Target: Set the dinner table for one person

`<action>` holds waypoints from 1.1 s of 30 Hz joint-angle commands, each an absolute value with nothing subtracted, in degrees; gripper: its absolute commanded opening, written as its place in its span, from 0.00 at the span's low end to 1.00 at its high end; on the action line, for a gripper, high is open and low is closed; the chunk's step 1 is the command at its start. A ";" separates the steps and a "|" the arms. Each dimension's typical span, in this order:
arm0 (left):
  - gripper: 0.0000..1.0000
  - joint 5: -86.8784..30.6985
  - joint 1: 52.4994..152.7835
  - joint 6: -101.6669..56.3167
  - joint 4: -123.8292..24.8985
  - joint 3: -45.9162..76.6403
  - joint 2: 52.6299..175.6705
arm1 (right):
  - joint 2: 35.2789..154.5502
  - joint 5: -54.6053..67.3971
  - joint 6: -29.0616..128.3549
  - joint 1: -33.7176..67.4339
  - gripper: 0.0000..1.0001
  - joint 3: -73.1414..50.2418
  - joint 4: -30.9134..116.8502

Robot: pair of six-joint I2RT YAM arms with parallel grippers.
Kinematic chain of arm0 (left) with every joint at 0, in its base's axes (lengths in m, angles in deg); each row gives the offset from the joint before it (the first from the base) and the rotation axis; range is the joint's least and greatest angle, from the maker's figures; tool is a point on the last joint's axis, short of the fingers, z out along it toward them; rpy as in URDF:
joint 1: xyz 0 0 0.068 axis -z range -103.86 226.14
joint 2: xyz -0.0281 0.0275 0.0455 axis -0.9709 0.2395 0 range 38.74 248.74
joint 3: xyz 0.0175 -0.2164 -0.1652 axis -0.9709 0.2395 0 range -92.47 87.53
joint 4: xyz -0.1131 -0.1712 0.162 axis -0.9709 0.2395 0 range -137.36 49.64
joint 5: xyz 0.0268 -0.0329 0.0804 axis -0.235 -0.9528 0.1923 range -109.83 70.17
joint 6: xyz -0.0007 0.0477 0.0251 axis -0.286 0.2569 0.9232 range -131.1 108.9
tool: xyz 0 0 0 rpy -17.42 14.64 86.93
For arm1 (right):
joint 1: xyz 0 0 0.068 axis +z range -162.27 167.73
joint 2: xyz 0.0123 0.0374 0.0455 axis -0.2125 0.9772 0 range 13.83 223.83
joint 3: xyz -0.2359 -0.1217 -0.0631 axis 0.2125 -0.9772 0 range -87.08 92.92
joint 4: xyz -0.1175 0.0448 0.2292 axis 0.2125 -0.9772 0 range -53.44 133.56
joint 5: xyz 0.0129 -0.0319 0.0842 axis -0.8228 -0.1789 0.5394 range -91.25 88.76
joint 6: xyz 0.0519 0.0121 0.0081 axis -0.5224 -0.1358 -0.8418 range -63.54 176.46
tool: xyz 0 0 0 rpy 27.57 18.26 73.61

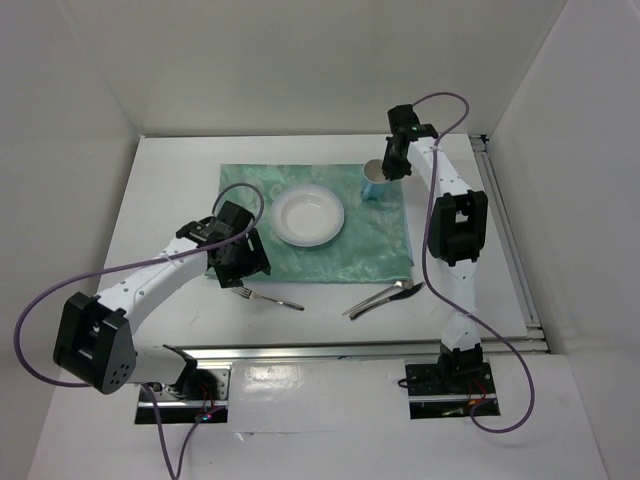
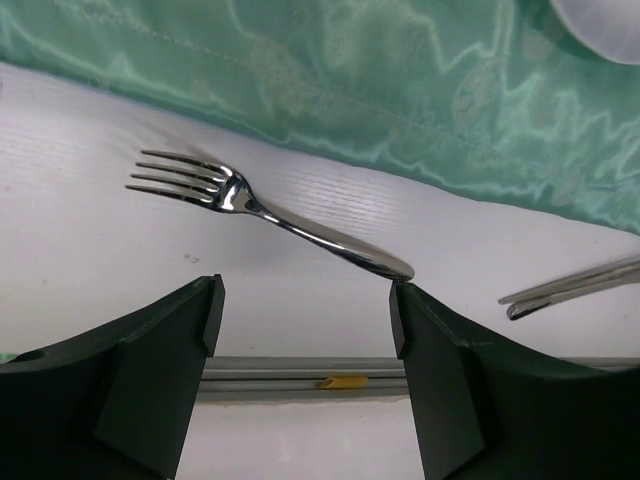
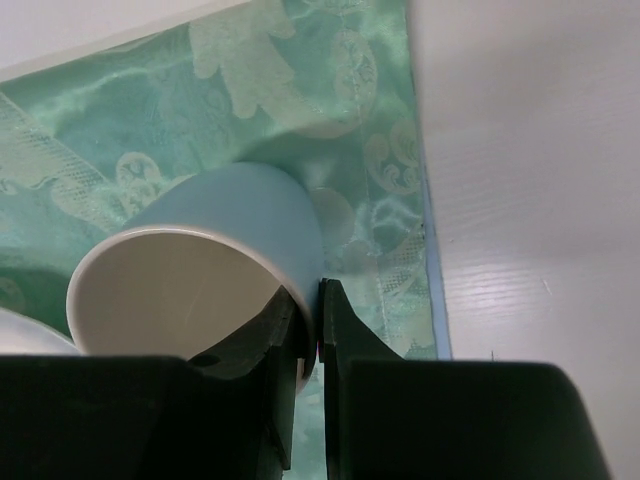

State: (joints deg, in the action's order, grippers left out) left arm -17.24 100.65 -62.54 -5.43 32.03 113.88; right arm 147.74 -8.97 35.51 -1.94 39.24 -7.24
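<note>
While both arms reach out over it, dinner table point(image 1: 165, 200): white, flat, filling the middle of the top view; long axis left to right, metal rails along the near and right edges.
Placemat point(image 1: 385, 245): pale green patterned cloth lying flat on the far middle of the table, long side parallel to the table's.
Bowl point(image 1: 308, 216): white, round, upright on the placemat's middle; nothing in it.
Left gripper point(image 2: 305, 300): jaws spread wide and holding nothing, hovering low over the fork.
Right gripper point(image 3: 310, 330): jaws narrow, pinching the cup's wall, one finger inside the rim and one outside.
Cup point(image 3: 230, 220): pale blue outside, white inside, empty; at the placemat's far right corner, right of the bowl.
Fork point(image 2: 270, 215): on bare table just beside the placemat's near edge, tines left, handle right.
Other cutlery point(image 1: 385, 297): two pieces together on bare table right of the fork; too small to tell apart.
</note>
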 commanded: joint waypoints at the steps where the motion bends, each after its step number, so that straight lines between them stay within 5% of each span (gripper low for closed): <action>1: 0.84 -14.65 101.63 -67.87 -2.81 31.46 116.43 | 147.69 -6.09 35.63 -2.07 0.13 42.39 -4.69; 4: 0.84 -13.51 102.16 -70.59 -0.52 30.84 117.75 | 147.69 -4.68 35.63 -2.07 0.31 41.76 -4.16; 5: 0.84 -13.50 102.16 -72.77 -0.52 30.84 118.37 | 147.69 -3.98 35.63 -2.07 0.51 41.76 -4.16; 9: 0.84 -14.03 102.68 -76.04 -1.22 32.16 119.86 | 144.80 -4.58 36.15 -2.07 0.94 40.71 -3.64; 11: 0.85 -13.51 104.08 -78.32 -1.22 32.16 121.44 | 141.64 -5.46 36.16 -2.07 1.00 39.40 -3.63; 20: 0.85 -12.11 108.57 -93.53 1.31 27.53 131.02 | 124.16 -7.75 36.77 -2.07 1.00 30.17 -0.12; 33: 0.59 -9.54 109.10 -100.22 -2.19 31.72 137.18 | 112.10 -7.75 39.67 -2.07 1.00 21.56 2.52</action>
